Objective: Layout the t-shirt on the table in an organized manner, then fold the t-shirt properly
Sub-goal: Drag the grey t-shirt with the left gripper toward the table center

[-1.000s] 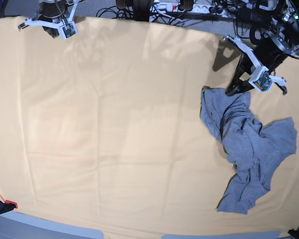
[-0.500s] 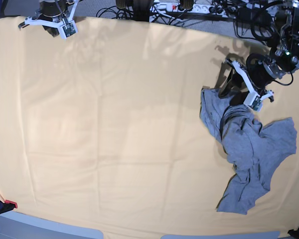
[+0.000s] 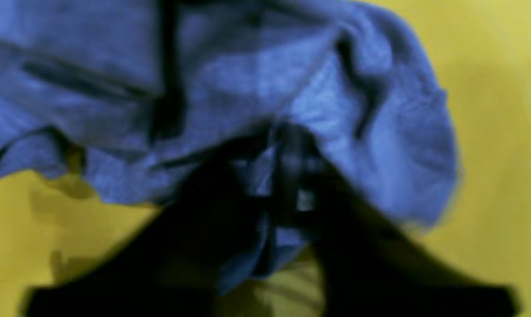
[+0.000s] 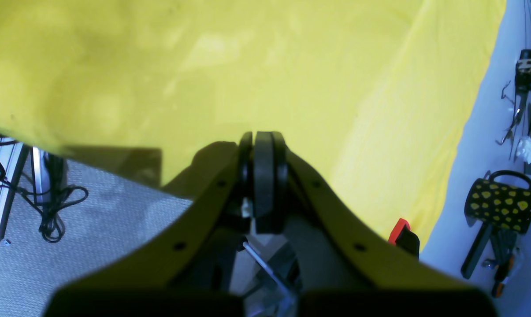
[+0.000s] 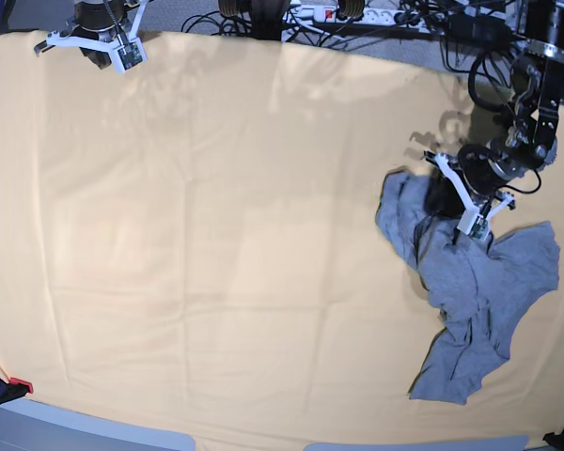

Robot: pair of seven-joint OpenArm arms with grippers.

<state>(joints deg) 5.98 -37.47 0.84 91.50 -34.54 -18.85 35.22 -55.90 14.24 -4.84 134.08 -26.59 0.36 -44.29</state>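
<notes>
The grey t-shirt (image 5: 479,282) lies crumpled on the right side of the table (image 5: 216,235), one end trailing toward the near edge. My left gripper (image 5: 444,205) is down on the shirt's upper left part. In the left wrist view, which is blurred, its dark fingers (image 3: 230,207) meet on a bunched fold of the t-shirt (image 3: 247,79), with the table (image 3: 490,132) showing around it. My right gripper (image 5: 99,45) hangs at the table's far left corner, away from the shirt. Its pads (image 4: 263,176) are pressed together with nothing between them.
Cables and a power strip (image 5: 310,13) lie beyond the far edge. A red clamp (image 5: 17,385) grips the cloth at the near left corner. The right wrist view shows the floor, a red clamp (image 4: 399,229) and a black mug with yellow spots (image 4: 501,202).
My left arm has come down from beside the shirt's top edge onto the fabric. Its jaws opened and then closed on a fold. The right arm has not moved.
</notes>
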